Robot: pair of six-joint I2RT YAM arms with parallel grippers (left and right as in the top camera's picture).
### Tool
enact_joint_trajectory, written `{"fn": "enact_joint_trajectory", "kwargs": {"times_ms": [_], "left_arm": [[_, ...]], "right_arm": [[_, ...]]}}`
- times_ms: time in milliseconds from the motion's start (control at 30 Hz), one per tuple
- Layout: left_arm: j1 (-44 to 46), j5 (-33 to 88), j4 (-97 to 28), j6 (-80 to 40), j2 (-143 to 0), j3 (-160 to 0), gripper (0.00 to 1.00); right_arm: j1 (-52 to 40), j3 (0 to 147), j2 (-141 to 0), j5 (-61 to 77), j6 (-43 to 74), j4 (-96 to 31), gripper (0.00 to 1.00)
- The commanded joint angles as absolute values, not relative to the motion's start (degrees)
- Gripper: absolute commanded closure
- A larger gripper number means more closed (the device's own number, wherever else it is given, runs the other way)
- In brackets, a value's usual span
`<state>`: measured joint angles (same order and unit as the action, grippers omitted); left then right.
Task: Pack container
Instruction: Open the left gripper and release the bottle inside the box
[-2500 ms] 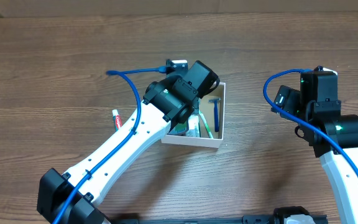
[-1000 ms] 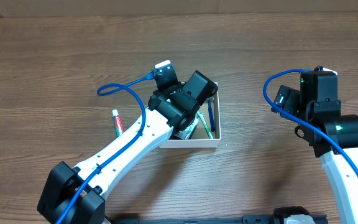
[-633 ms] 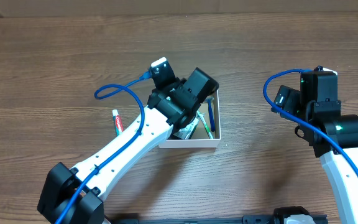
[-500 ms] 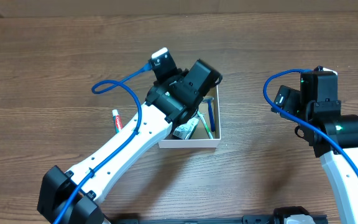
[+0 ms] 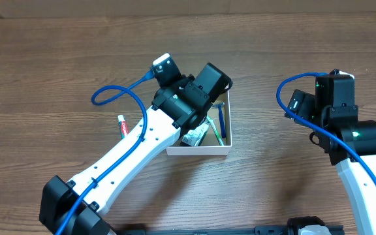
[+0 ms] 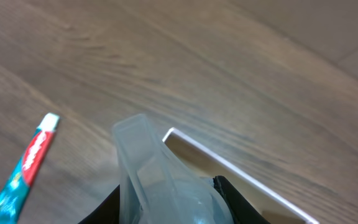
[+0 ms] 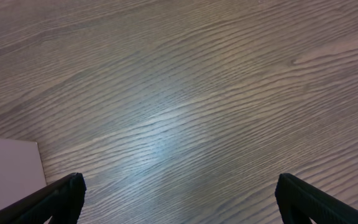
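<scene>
The container is a small white box with a brown inside, at the table's middle. It holds a blue razor, a green toothbrush and a small packet. My left gripper hangs over the box's far left part. In the left wrist view the left gripper is shut on a clear plastic piece, with the box's white rim just beyond it. My right gripper is open and empty over bare wood to the right of the box, and also shows in the overhead view.
A red, white and green toothpaste tube lies on the table left of the box, also in the left wrist view. A corner of the box shows at the left edge of the right wrist view. The table is brown wood.
My left wrist has turned over the box, its camera end swinging left. The box has slid a little to the left. The right arm has not moved.
</scene>
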<state>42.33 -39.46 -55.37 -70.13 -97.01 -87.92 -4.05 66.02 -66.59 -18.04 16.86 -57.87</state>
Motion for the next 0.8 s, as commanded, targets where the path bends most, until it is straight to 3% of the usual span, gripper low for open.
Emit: {"fn": "enact_joint_trajectory", "kwargs": {"times_ms": [0, 267, 767], "left_arm": [[44.58, -39.99, -58.28, -78.52, -96.33, -90.13, 0.94], [45.91, -36.4, -62.83, -92.71, -99.46, -90.11, 0.91], [44.27, -39.18, -66.22, -95.96, -106.04, -90.17, 0.9]], "right_arm": [[-3.77, 67.13, -66.46, -18.81, 17.21, -57.56, 0.0], [-3.77, 67.13, -66.46, -18.81, 17.21, -57.56, 0.0], [-3.77, 67.13, -66.46, -18.81, 17.21, -57.56, 0.0]]}}
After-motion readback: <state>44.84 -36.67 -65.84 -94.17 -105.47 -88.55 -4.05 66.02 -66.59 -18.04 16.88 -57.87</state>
